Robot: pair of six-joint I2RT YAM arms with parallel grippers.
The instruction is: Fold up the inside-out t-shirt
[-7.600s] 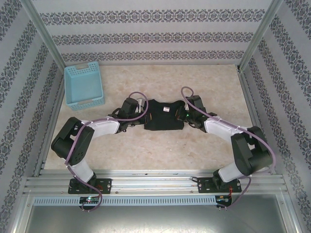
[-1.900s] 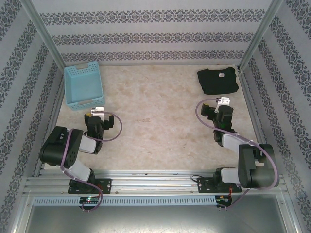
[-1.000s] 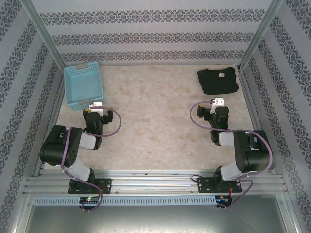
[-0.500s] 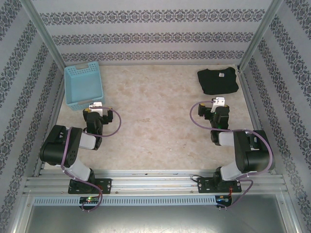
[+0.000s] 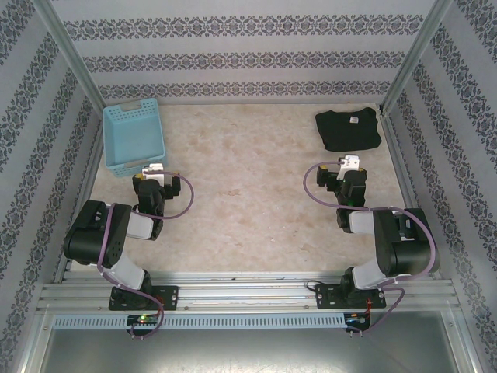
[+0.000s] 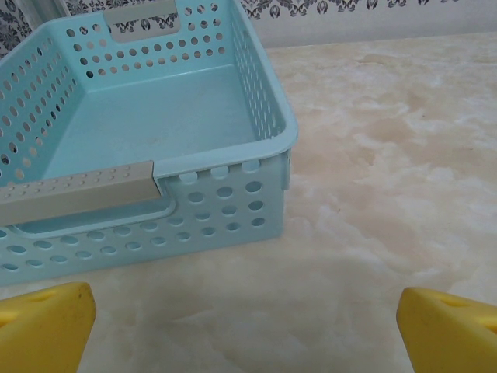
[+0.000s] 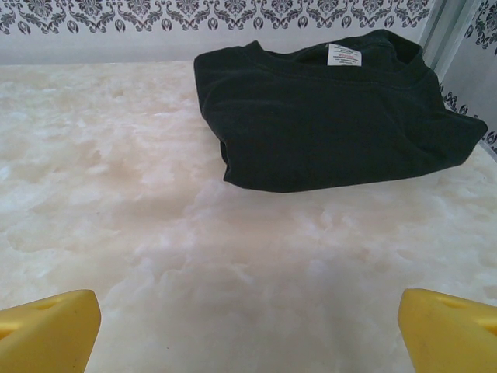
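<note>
While the folded black t-shirt (image 5: 348,130) lies across the surface (image 5: 248,186) from the blue basket (image 5: 133,136), well apart from it and at about the same depth, the view from above puts the right gripper (image 5: 349,163) just short of the shirt and on its near side. The left gripper (image 5: 153,168) sits just near of the basket, so the right arm is plainly the closer one to the shirt. The shirt's longer side runs crosswise, pointing toward the basket.

In the left wrist view, the left gripper (image 6: 247,330) is spread wide and holds nothing, with the basket (image 6: 225,210) close ahead and a little to its left.

In the right wrist view, the right gripper (image 7: 248,330) is likewise spread wide and empty, with bare surface between its tips. The t-shirt (image 7: 334,124) lies straight ahead and slightly right, its long axis across the line of reach and its white tag (image 7: 344,54) at the far edge. The fold looks finished. Any last tidying would suit the right arm.
</note>
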